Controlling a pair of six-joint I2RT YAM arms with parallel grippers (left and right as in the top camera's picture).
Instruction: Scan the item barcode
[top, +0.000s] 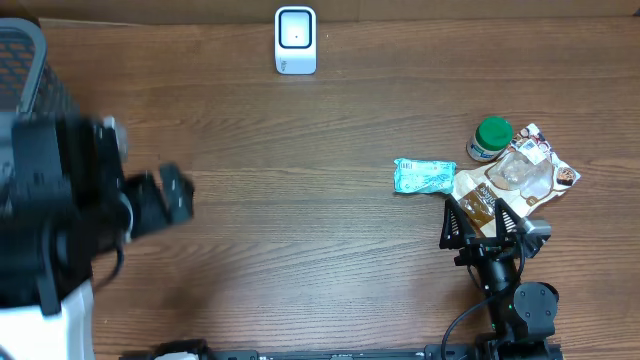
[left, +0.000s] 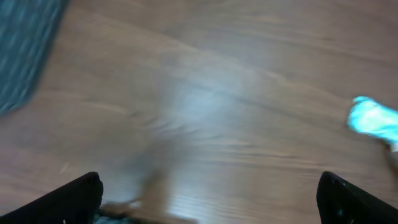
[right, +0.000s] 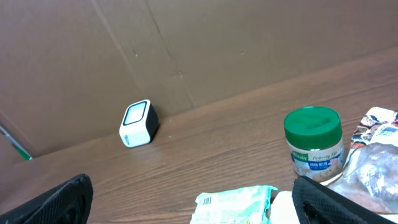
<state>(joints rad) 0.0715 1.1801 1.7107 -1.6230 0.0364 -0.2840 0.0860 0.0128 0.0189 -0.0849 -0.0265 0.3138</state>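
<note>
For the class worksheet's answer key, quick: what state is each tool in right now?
Left tool: open, holding nothing.
Right tool: open, holding nothing.

Both arms matte black, with tapered black jaws. Right arm (top: 505, 275): round joint housing, black cable looping off it, grey wrist block. Left arm (top: 70, 200): blurred, white lower housing.

Dark mesh basket (top: 22, 70) behind and to the left of left pincer (top: 178, 195), wood-grain worktop (top: 300, 230) beneath both, brown cardboard wall (right: 186, 50) well beyond right pincer (top: 478, 228)
</note>
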